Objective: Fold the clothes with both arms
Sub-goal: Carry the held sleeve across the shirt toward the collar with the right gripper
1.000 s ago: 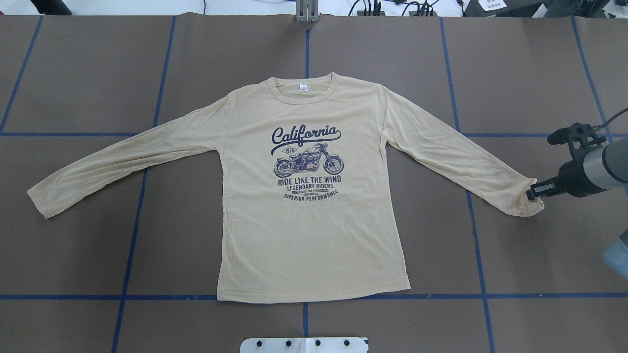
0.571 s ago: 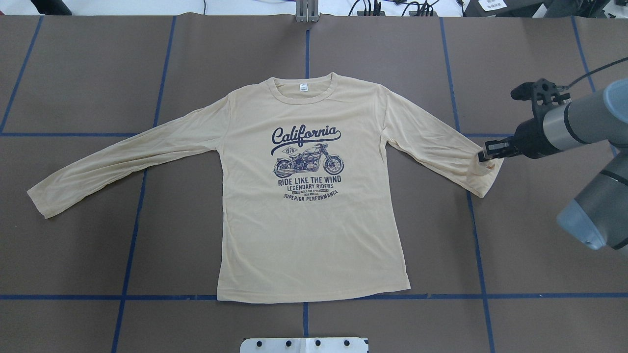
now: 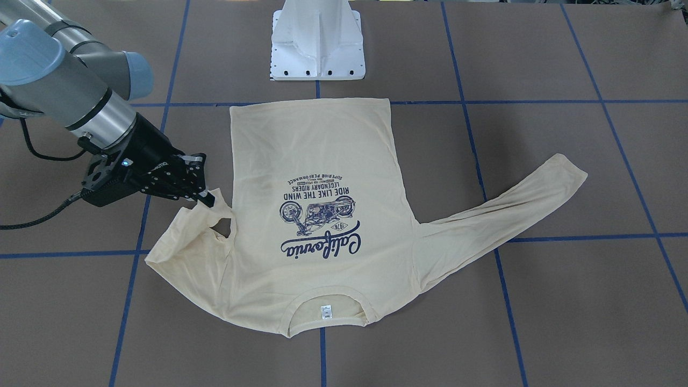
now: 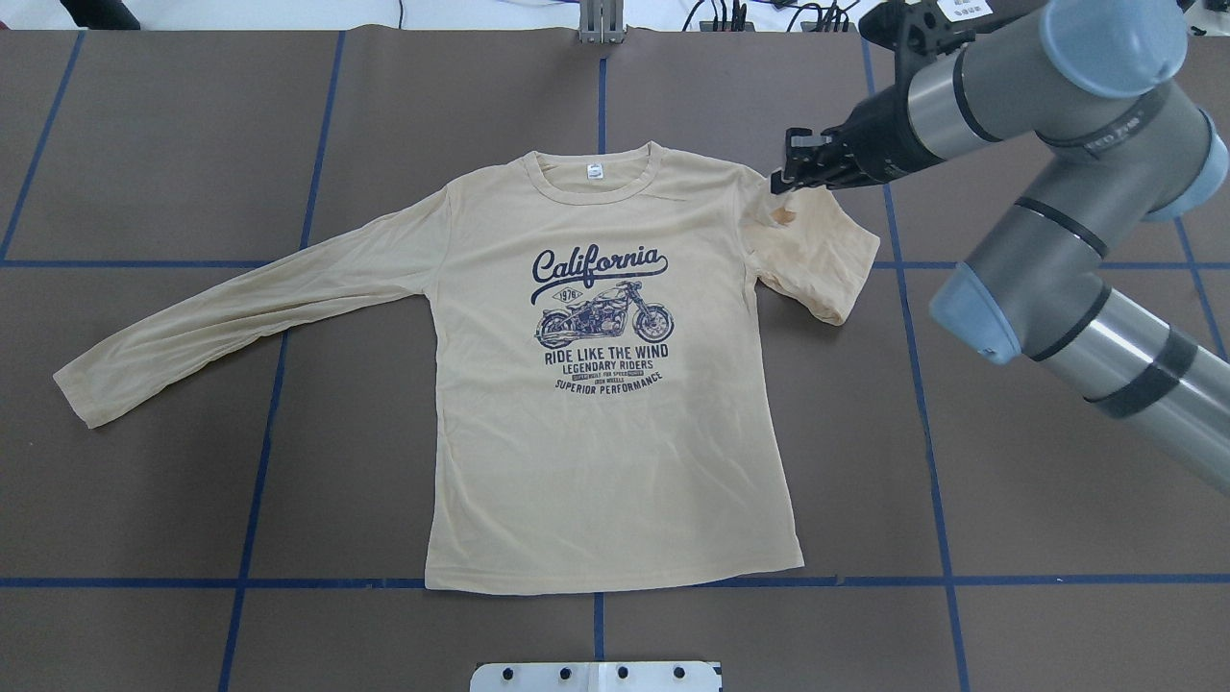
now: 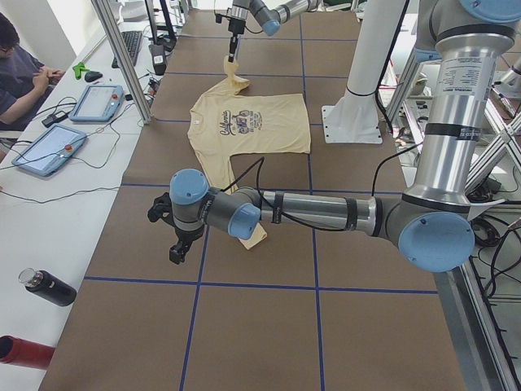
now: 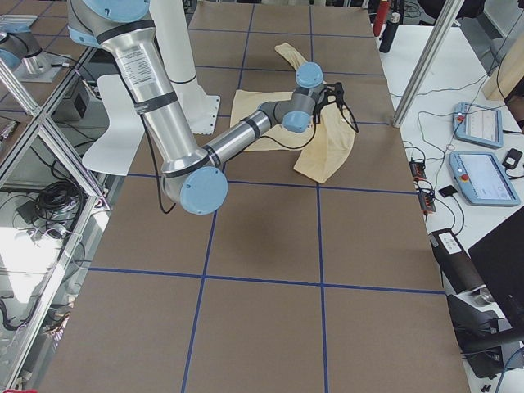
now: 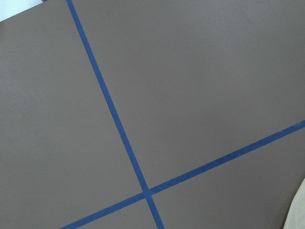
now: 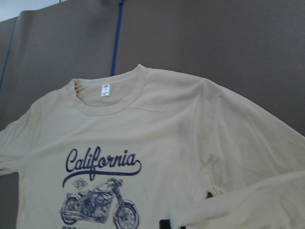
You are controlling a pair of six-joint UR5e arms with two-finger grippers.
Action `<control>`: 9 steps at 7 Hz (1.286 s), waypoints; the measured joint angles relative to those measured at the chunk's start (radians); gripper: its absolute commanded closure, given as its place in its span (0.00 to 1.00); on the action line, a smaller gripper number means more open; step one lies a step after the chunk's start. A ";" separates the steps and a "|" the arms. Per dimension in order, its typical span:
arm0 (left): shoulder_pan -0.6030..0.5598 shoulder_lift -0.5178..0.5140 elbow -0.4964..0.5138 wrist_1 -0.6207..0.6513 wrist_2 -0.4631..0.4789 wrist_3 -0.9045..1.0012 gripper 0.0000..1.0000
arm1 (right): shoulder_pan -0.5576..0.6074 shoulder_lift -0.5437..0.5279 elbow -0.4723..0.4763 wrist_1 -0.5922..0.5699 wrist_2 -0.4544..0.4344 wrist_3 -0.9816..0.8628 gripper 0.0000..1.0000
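The cream-yellow long-sleeved shirt (image 4: pixel 596 461) lies flat, print up, collar away from the robot's base; it also shows in the front view (image 3: pixel 312 150) and the right wrist view (image 8: pixel 157 129). My right gripper (image 4: pixel 780 183) is shut on the right sleeve's cuff (image 3: pixel 215 203) and holds it lifted over the right shoulder seam, so that sleeve is doubled back (image 4: pixel 817 259). The left sleeve (image 4: pixel 221 327) lies stretched out flat. My left gripper (image 5: pixel 176 247) shows only in the exterior left view, low over the table beyond the left cuff; I cannot tell if it is open or shut.
The white base pedestal (image 3: pixel 318 40) stands at the table's near edge behind the shirt's hem. Blue tape lines (image 4: pixel 259 452) grid the brown table. A side table with tablets (image 5: pixel 98 102) and bottles (image 5: pixel 49 287) and a seated operator (image 5: pixel 16 65) lie beyond the far edge.
My right gripper has carried the right cuff from the far right of the table up and inward to the shirt's right shoulder, folding the sleeve over itself. The rest of the shirt has not moved.
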 measured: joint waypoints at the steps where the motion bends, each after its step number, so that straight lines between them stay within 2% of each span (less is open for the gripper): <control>1: 0.000 0.003 0.001 0.000 0.000 0.000 0.00 | -0.005 0.117 -0.070 0.001 0.001 0.017 1.00; 3: 0.000 0.002 0.023 0.000 0.001 0.000 0.00 | -0.055 0.376 -0.278 0.005 -0.024 0.014 1.00; 4: 0.000 -0.004 0.041 0.000 0.002 0.000 0.00 | -0.103 0.473 -0.389 0.007 -0.075 0.008 1.00; 6: 0.001 -0.012 0.054 -0.001 0.001 -0.027 0.00 | -0.182 0.545 -0.510 0.008 -0.182 -0.005 1.00; 8: 0.001 -0.014 0.056 -0.003 0.000 -0.039 0.00 | -0.224 0.571 -0.568 0.008 -0.245 -0.008 1.00; 9: 0.001 -0.017 0.058 -0.006 0.000 -0.041 0.00 | -0.236 0.581 -0.592 0.015 -0.271 -0.007 0.88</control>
